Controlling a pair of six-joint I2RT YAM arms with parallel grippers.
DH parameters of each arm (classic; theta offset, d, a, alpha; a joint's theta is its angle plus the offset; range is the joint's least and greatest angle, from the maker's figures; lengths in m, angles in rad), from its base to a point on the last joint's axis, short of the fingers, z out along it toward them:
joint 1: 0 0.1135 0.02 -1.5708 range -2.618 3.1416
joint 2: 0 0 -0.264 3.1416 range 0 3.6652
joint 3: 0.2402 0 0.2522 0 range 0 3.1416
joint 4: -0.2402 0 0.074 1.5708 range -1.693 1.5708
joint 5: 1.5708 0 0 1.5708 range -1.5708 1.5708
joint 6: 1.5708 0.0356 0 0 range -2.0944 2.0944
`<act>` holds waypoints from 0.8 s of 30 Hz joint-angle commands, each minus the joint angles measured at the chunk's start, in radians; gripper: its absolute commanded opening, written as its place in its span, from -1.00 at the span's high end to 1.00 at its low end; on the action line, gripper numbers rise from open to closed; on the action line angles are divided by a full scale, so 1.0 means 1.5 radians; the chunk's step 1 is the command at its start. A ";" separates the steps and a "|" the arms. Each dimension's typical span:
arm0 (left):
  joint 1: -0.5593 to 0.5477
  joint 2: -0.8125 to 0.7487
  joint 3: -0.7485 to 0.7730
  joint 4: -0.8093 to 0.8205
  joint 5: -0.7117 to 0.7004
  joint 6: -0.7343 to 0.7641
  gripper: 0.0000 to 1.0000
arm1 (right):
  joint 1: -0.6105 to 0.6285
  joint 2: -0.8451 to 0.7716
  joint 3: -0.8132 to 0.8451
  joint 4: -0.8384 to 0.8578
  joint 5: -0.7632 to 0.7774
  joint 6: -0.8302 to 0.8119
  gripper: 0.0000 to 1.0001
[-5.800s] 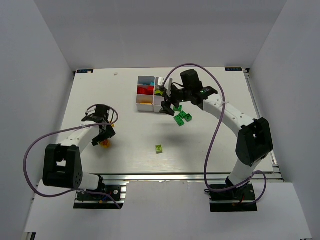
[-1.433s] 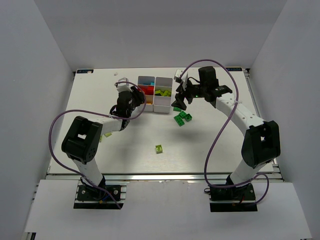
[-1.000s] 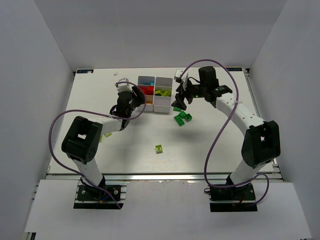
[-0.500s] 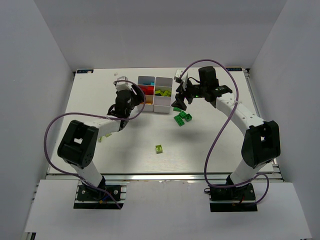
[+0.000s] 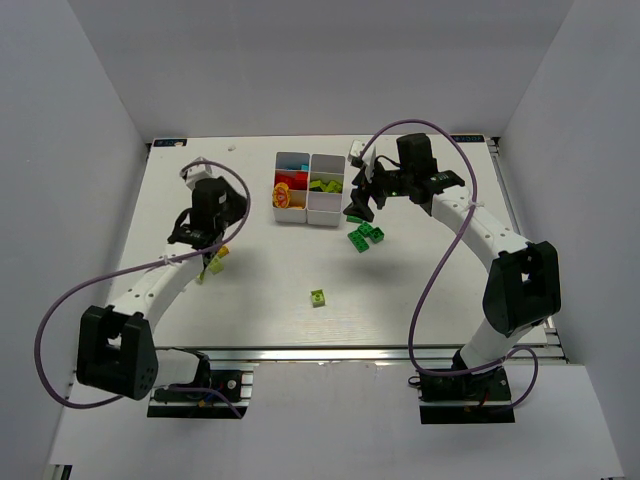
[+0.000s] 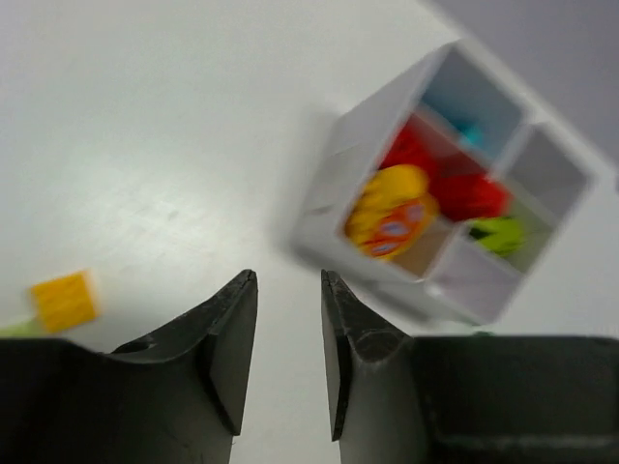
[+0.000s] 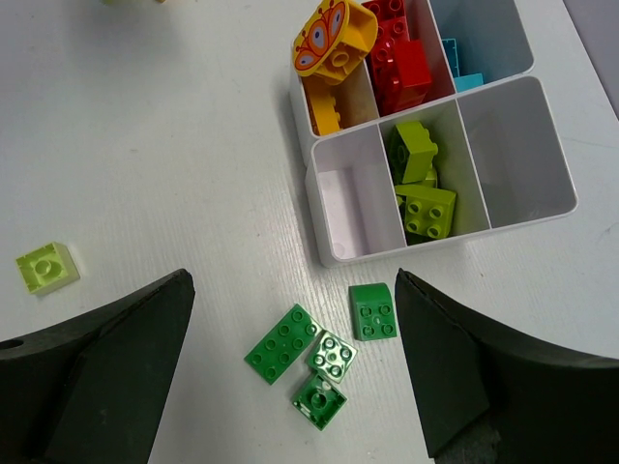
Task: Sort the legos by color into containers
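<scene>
Hovering near the tray [image 7: 311,208], left end effector [image 6: 288,280] barely parted, right end effector [image 7: 292,280] spread wide.

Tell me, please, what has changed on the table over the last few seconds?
The left gripper brought the orange piece over to the tray, let it go in the near-left compartment, and pulled back left, part open. The right gripper shifted slightly right early on, then held. The green bricks and lime brick stayed put.
</scene>
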State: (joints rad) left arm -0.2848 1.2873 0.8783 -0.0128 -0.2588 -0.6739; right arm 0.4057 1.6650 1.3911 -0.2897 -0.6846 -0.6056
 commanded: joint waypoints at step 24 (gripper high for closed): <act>0.113 0.283 0.191 -0.403 -0.047 0.065 -0.50 | -0.004 -0.030 -0.019 0.006 -0.012 -0.005 -0.79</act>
State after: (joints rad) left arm -0.1249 1.7126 1.1297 -0.6174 -0.2890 -0.5983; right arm 0.4057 1.6642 1.3685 -0.2901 -0.6910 -0.6090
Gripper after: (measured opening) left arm 0.755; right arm 0.893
